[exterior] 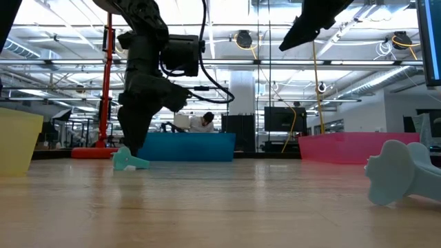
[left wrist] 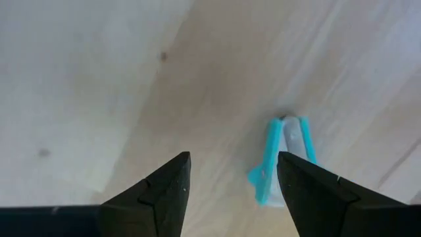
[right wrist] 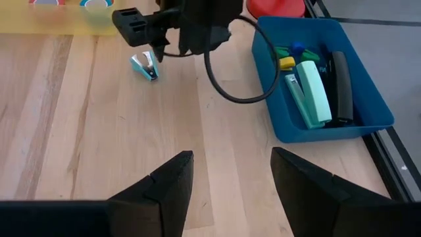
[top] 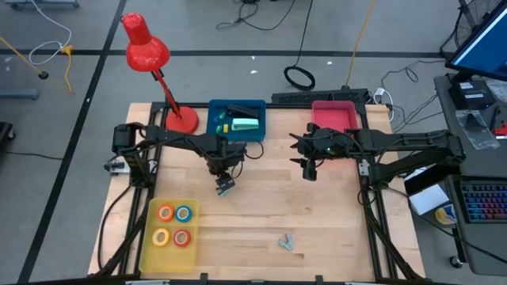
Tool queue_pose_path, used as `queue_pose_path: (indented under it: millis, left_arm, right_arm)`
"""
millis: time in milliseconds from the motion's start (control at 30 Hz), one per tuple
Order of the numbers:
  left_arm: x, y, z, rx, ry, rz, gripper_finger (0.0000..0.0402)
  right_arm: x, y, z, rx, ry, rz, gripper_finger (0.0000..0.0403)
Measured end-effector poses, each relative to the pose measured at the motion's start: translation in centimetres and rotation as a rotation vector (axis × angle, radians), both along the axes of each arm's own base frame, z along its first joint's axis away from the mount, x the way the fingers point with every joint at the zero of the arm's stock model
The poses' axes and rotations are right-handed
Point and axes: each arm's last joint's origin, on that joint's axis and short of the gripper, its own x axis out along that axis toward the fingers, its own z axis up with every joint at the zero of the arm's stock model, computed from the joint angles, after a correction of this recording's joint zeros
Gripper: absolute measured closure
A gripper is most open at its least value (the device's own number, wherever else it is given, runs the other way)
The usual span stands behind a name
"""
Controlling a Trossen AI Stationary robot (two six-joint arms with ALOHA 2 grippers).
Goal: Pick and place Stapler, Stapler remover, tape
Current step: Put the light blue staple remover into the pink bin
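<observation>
A small teal and grey stapler remover lies on the wooden table; it also shows in the left wrist view and the low view. My left gripper hangs open just above it, a little to one side, touching nothing. A mint-green stapler lies in the blue bin. Four tape rolls, orange, blue, yellow and red, lie in the yellow tray. My right gripper is open and empty above the table's middle right.
A pink bin stands at the far right. A red desk lamp stands at the far left by the blue bin. A pale grey-blue plastic piece lies near the front edge. Bare wood lies between the grippers.
</observation>
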Motion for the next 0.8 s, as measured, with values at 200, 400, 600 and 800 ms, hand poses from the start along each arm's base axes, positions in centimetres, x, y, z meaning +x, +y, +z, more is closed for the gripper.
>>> queue_pose_path:
  millis: [200, 400, 600, 800]
  left_arm:
    - [-0.9, -0.5, -1.1, -0.025, 0.045, -0.008, 0.0174]
    - [-1.2, -0.9, -1.6, -0.037, 0.06, -0.011, 0.0174]
    - [-1.0, -1.1, -1.6, -0.062, 0.033, -0.019, 0.0177]
    - [-1.0, -1.1, -1.5, -0.077, 0.025, -0.03, 0.0243]
  right_arm:
    - [0.0, 0.0, 0.0, 0.009, -0.001, -0.008, 0.0206]
    - [0.0, 0.0, 0.0, 0.009, -0.003, -0.008, 0.0207]
    - [0.0, 0.0, 0.0, 0.01, -0.003, -0.008, 0.0207]
    - [0.0, 0.0, 0.0, 0.013, -0.004, -0.01, 0.0207]
